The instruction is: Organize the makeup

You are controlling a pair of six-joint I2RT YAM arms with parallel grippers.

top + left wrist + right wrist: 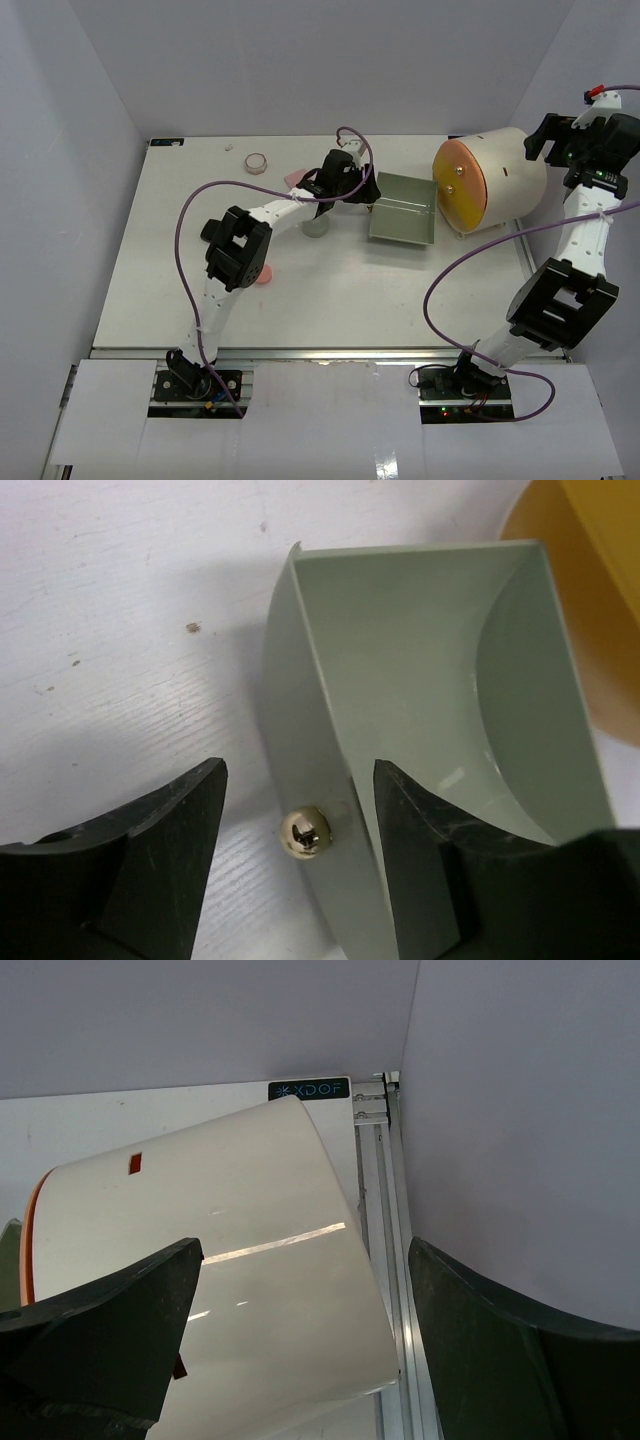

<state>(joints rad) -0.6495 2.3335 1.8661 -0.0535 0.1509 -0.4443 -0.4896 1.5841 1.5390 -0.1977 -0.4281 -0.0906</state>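
White table point(330, 290), top view: grey-green tray point(403, 215) centre-right, cream drum case point(505, 170) just beside it at upper right. Round jar point(257, 160) upper left, pink pad point(296, 178) near it, pink disc point(265, 278) left of centre.

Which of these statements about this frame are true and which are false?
1. The grey-green drawer tray sits out on the white table, next to the orange front of the cream drum-shaped case. True.
2. The left gripper is shut on a pink disc. False: it is open, with its fingers on either side of the tray's wall, by the gold knob.
3. The tray holds several compacts. False: it looks empty.
4. The right gripper is open, with the cream case showing between its fingers. True.
5. A small round jar stands on the table near the far edge, apart from the tray. True.
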